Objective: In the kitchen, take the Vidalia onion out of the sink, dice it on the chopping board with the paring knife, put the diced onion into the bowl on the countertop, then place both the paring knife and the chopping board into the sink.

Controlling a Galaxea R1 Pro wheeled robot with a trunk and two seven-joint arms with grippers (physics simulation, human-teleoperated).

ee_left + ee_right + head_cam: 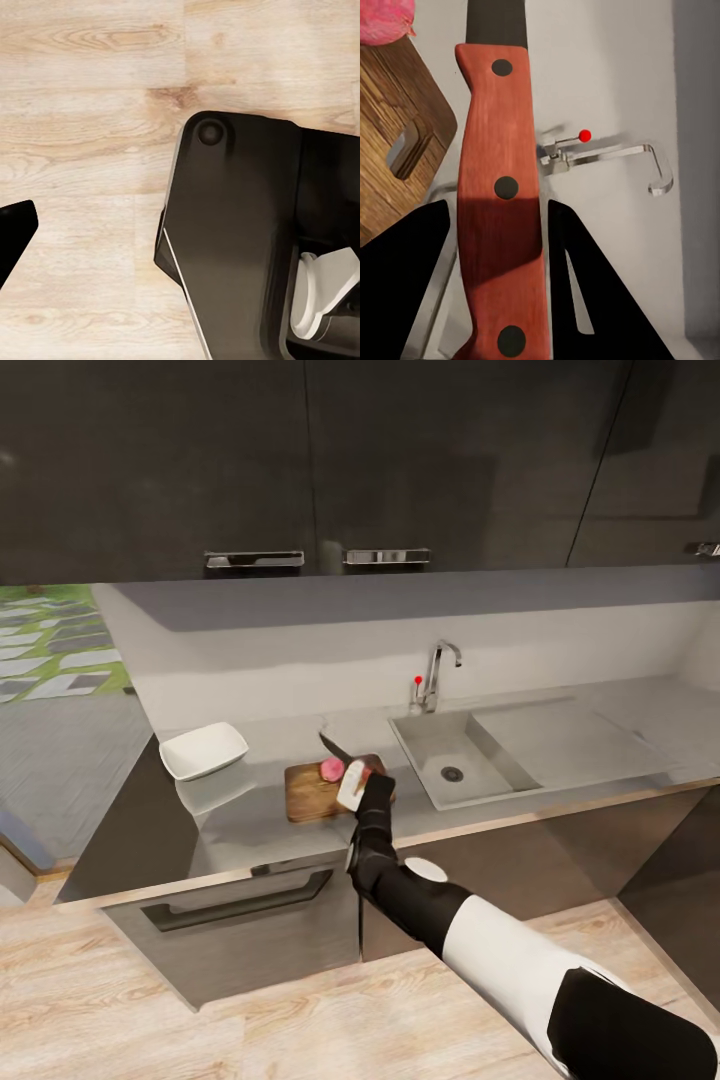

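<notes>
Right tool point(499, 247) clamped on the paring knife point(499, 217) — reddish wooden handle with three dark rivets, pinched between two black fingers point(405, 277), dark blade running forward out of the grip. In the head view, same right tool point(358, 785) hovering over the near right end of the chopping board point(320, 790), blade pointing away toward the wall. Just left of the blade, a pink rounded onion point(331, 768) resting on the board; in the right wrist view, a fuzzy pink edge of it beside the blade near the handle. Board brown, grained, rounded at the corners, with a small slot hole point(405, 150) near the end beside the handle. To the tool's right, the sink point(465, 760): grey steel, rectangular basin, round drain, flat draining panel, curved chrome tap point(438, 670) with a red knob. Well off to the tool's left, the white glossy square bowl point(203, 748), apart from the board.

Smooth grey surface point(250, 820), faintly reflective, over dark grey cabinets; pale wall behind, dark upper cabinets with chrome handles; light wood-plank floor point(82, 112) below.

Left tool — one black fingertip point(13, 236) visible above the floor, open or closed impossible to tell.
</notes>
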